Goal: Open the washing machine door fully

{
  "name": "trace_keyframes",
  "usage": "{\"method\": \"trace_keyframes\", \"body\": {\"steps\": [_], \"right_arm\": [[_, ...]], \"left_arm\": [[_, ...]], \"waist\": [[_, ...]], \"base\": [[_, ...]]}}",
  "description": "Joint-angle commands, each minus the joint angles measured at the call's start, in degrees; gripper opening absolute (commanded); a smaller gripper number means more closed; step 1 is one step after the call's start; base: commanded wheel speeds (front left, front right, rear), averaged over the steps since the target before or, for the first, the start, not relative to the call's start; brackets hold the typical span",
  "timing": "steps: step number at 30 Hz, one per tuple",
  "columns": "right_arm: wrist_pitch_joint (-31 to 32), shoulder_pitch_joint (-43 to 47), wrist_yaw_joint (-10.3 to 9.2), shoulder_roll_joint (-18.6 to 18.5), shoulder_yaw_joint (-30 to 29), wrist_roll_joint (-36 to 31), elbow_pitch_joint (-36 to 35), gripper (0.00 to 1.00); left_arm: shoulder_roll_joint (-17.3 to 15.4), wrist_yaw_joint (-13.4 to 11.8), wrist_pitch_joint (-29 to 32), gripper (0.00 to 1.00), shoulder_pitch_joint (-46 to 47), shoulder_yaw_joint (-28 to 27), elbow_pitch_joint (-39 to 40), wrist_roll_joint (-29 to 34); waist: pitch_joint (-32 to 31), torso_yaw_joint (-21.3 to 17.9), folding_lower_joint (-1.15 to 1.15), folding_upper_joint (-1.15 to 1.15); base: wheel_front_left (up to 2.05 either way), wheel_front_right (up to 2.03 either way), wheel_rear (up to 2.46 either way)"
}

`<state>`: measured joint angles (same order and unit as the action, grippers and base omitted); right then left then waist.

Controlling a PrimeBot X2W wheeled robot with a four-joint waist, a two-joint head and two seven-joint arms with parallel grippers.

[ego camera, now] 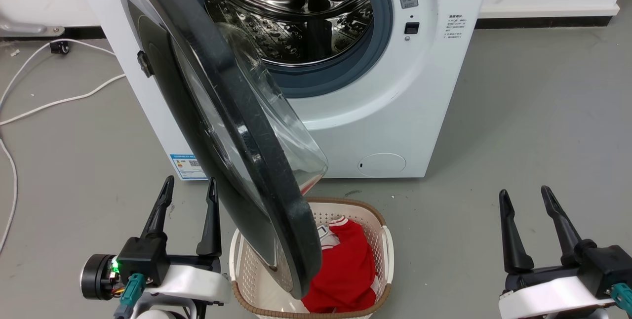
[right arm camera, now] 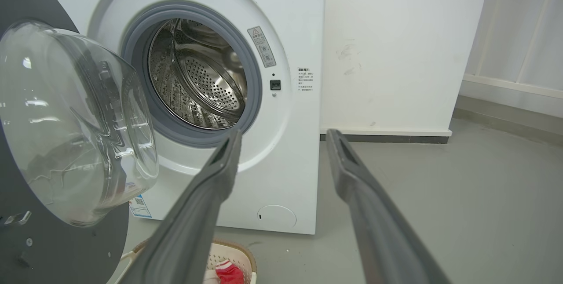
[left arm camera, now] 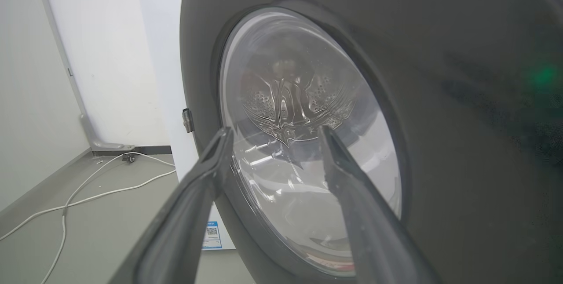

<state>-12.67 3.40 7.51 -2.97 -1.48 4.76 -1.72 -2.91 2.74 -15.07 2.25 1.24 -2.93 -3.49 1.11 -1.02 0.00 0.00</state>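
The washing machine door [ego camera: 244, 126], edge-on down the head view's centre, looks about half swung. The left gripper [ego camera: 191, 180], wide and empty, sits just beside its outer face at lower left; the right gripper [ego camera: 524, 190], likewise wide and empty, sits at lower right. The next move probably calls for pushing the rim further left.

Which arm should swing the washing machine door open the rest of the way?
Probably the left. The left gripper is open right beside the washing machine door, facing its outer side. The right gripper is open too, but well off to the side.
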Motion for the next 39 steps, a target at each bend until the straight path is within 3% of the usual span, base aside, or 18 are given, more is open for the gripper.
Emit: {"method": "trace_keyframes", "body": {"steps": [1, 6, 7, 8, 9, 21, 39], "right_arm": [[-0.39, -0.92, -0.04, 0.18, -0.18, 0.15, 0.23, 1.00], [-0.49, -1.04, -0.03, 0.18, -0.11, 0.14, 0.77, 1.00], [-0.51, -1.06, -0.04, 0.18, -0.08, 0.14, 0.81, 1.00], [-0.51, -1.13, -0.04, 0.18, -0.07, 0.12, 0.87, 1.00], [-0.52, -1.19, -0.04, 0.18, -0.05, 0.07, 0.90, 1.00], [-0.57, -1.21, -0.03, 0.18, -0.12, 0.66, 1.21, 1.00], [0.18, -1.50, -0.04, 0.19, 0.19, 1.26, 0.27, 1.00]], "left_arm": [[0.04, 0.05, -0.15, 1.00, 0.01, -0.16, 0.05, 0.26], [0.04, 0.27, -0.15, 1.00, -0.02, 0.00, -0.17, -0.06], [0.04, 0.25, -0.15, 0.68, 0.02, -0.02, -0.12, -0.14], [0.04, 0.28, -0.15, 0.23, 0.06, -0.02, -0.03, -0.15], [0.04, 0.33, -0.15, 0.00, 0.07, -0.04, 0.03, -0.18], [0.04, -0.08, -0.15, 0.00, 1.87, -0.37, 3.56, -1.28], [-0.40, -0.07, -0.13, 0.00, 9.40, 0.42, 31.63, 2.28]], "waist": [[-0.05, 0.03, 0.00, 0.00], [-0.09, 0.11, 0.00, 0.00], [-0.08, 0.11, 0.00, 0.00], [-0.08, 0.11, 0.00, 0.00], [-0.08, 0.10, 0.00, 0.00], [0.19, 0.34, 0.00, 0.00], [0.67, -0.28, 0.00, 0.00]], "base": [[0.00, 0.00, 0.00], [0.00, 0.00, 0.00], [0.00, 0.00, 0.00], [0.00, 0.00, 0.00], [0.00, 0.00, 0.00], [0.00, 0.00, 0.00], [0.00, 0.00, 0.00]]}}
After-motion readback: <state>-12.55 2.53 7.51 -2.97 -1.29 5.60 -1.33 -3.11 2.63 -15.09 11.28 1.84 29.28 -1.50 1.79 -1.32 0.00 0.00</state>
